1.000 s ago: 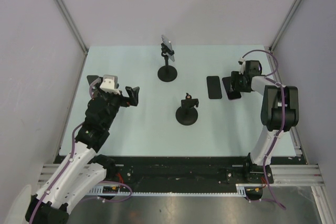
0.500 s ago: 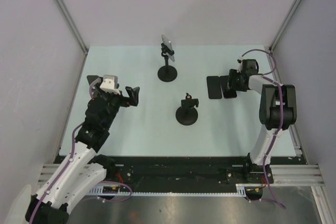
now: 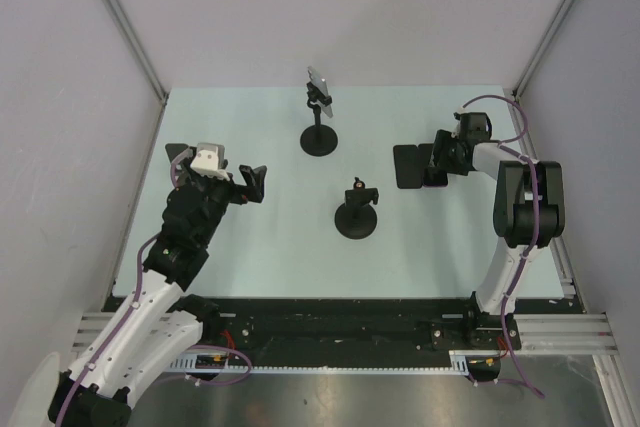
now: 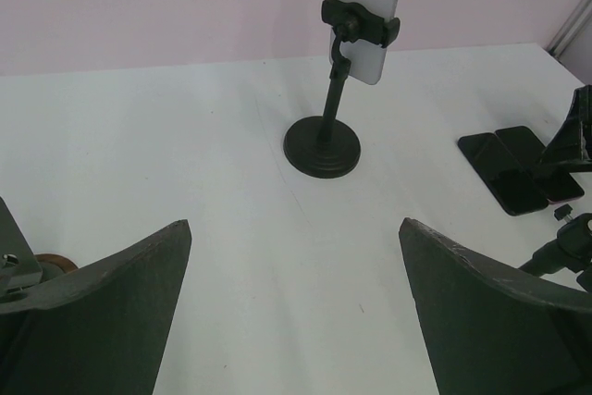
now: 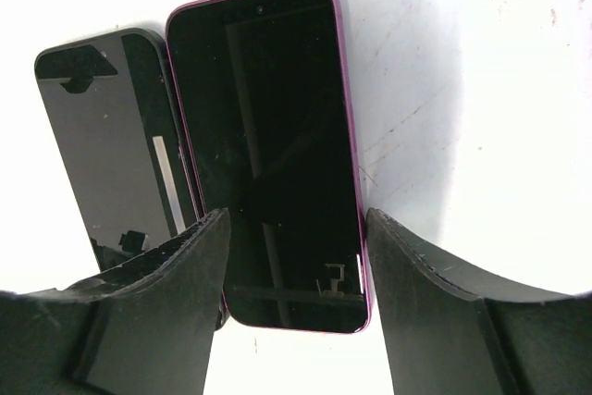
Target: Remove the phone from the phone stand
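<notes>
Fingers of the right arm point(image 5: 296, 219) are opening around a purple-edged phone point(image 5: 268, 136), one finger point(image 5: 176, 302) against each long edge at its near end. That phone lies flat on the surface point(image 3: 260, 247), screen up, long axis in line with the fingers. In the top view it runs roughly near-to-far across the right side of the surface, under the right fingers point(image 3: 437, 160).

A black phone point(image 5: 106, 136) lies flat just beside it on the side toward the centre, parallel and edge to edge. The tip of one right finger overlaps its near corner in the wrist view.

Left fingers point(image 4: 294, 224): spread wide, gripping nothing, hovering over the left part of the surface, well apart from both stands.

A white phone point(image 4: 363, 16) sits in the clamp of the far stand point(image 4: 322, 147), at the far centre of the surface. Long axis upright. Its back faces the left wrist camera, lenses at the top end. The clamp grips it across the middle.

The second stand point(image 3: 355, 215) is near the middle of the surface, between the two arms and nearer than the far stand. It touches neither pair of fingers
</notes>
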{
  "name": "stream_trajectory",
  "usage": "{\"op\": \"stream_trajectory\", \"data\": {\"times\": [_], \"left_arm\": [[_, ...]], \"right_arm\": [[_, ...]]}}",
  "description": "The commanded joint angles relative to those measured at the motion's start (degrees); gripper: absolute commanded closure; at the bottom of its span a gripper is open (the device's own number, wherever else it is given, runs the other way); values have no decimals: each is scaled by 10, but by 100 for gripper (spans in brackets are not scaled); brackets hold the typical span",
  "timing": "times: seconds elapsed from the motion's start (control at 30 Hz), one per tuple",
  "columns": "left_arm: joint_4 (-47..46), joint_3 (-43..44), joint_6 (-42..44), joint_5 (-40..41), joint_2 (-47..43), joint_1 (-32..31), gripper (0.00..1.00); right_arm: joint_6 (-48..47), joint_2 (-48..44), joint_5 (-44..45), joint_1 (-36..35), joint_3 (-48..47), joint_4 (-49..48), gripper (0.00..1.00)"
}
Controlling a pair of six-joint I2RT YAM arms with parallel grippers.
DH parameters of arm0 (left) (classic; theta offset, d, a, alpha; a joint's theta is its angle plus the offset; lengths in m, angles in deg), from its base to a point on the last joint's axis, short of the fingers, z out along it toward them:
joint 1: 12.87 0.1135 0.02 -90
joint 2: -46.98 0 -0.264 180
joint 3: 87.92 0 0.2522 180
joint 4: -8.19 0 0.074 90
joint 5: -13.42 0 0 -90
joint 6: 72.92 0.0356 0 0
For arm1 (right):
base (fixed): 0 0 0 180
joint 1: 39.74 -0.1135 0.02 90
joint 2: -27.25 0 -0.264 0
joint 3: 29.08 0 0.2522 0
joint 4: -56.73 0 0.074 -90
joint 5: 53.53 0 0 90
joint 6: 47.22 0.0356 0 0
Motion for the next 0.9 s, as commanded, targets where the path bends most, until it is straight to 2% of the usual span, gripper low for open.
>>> {"op": "stream_trajectory", "data": {"times": [0.0, 0.3, 0.4, 0.5, 0.53, 0.67, 0.87], "left_arm": [[-15, 8, -7, -20, -8, 4, 0], [-13, 25, -58, -79, 26, -11, 0], [-7, 44, -94, -110, 53, -38, 0], [2, 70, -118, -101, 76, -89, 0], [4, 77, -125, -100, 94, -103, 0], [12, 113, -139, -70, 136, -190, 0], [61, 172, -138, 22, 213, -268, 0]], "right_arm": [[11, -23, -5, -10, -4, 38, 33], [18, -144, 44, -10, -30, 85, 6], [23, -198, 64, -27, -30, 103, 4], [28, -245, 84, -38, -30, 127, 0], [28, -266, 115, -42, -29, 133, 0], [27, -309, 149, -60, -24, 153, 0], [22, -351, 159, -71, -12, 149, 0]]}}
